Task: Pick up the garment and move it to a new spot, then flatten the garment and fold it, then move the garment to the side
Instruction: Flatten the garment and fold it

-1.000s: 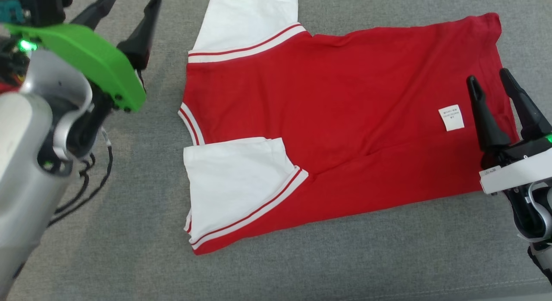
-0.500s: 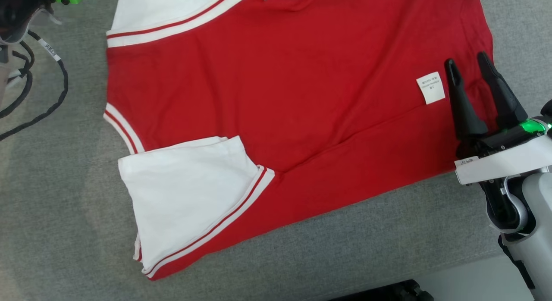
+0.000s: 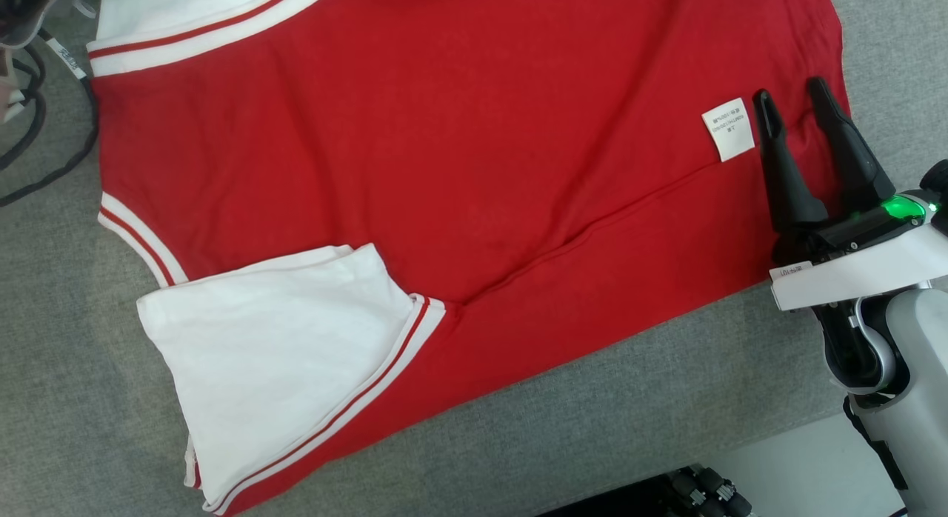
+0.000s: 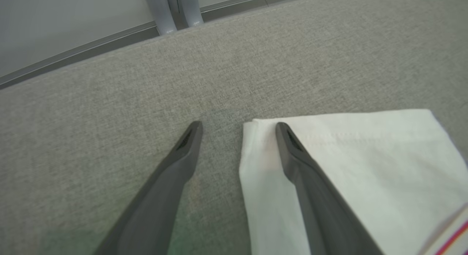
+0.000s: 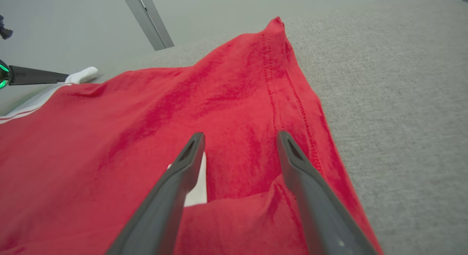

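The garment [image 3: 444,147] is a red shirt with white sleeves, spread flat on the grey fabric surface [image 3: 74,354]. Its near sleeve [image 3: 274,354] lies folded onto the body. My right gripper [image 3: 789,92] hovers open over the hem at the right, beside the white care label [image 3: 728,128]. In the right wrist view its fingers [image 5: 241,135] straddle red cloth [image 5: 146,138] just inside the stitched hem, nothing pinched. In the left wrist view my left gripper [image 4: 238,126] is open, one finger over the far white sleeve's corner [image 4: 365,167], the other over bare grey fabric.
Black cables [image 3: 37,132] from my left arm hang at the upper left. The grey surface ends at the lower right, where pale floor [image 3: 800,458] and a dark wheeled base [image 3: 666,495] show. A wall and grey posts [image 4: 175,10] stand beyond the far edge.
The head camera has swung, so the shirt now looms larger and further left and my left arm has slid mostly out of the picture. The right gripper stays open over the hem.
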Robot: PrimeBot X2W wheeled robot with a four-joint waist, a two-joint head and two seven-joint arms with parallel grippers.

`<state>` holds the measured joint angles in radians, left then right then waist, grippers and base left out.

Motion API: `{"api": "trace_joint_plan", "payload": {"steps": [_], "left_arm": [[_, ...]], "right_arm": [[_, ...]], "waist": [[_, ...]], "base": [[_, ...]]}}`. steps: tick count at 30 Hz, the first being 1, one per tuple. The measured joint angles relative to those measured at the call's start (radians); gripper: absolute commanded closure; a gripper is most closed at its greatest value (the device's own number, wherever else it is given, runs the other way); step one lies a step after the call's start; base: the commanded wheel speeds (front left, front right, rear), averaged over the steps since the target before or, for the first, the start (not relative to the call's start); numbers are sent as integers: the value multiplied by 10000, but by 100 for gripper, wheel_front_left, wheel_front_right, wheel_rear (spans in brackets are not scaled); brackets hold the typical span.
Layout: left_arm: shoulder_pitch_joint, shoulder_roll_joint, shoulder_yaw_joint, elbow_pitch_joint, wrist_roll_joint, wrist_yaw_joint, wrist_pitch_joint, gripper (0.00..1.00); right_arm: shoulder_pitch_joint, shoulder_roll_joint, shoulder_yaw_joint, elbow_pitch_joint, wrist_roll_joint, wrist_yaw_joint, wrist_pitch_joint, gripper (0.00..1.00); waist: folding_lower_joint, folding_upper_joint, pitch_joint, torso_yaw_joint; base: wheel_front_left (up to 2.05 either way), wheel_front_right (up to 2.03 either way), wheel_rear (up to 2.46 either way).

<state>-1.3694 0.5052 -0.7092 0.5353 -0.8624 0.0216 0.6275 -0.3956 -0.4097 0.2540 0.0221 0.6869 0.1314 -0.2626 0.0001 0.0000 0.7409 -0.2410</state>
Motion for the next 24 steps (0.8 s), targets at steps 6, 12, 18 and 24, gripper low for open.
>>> {"api": "trace_joint_plan", "payload": {"steps": [6, 12, 18, 24], "left_arm": [[-207, 27, -182, 267, 125, -54, 169, 49], [-298, 79, -309, 313, 13, -222, 711, 100], [-268, 107, -305, 150, -25, -349, 554, 100], [20, 77, -198, -159, -151, -579, -82, 100]], "right_arm": [[-12, -15, 67, 21, 4, 0, -2, 0], [-12, -27, -17, 21, 2, 0, -2, 0], [-58, -25, -71, -2, -31, 0, -2, 0], [-259, -316, -171, 107, -42, 0, -2, 0]], "waist": [[-1, 0, 29, -68], [-1, 0, 16, -131], [-1, 0, -28, -118], [-1, 0, -359, 18]], "base": [[0, 0, 0], [0, 0, 0], [0, 0, 0], [0, 0, 0]]}}
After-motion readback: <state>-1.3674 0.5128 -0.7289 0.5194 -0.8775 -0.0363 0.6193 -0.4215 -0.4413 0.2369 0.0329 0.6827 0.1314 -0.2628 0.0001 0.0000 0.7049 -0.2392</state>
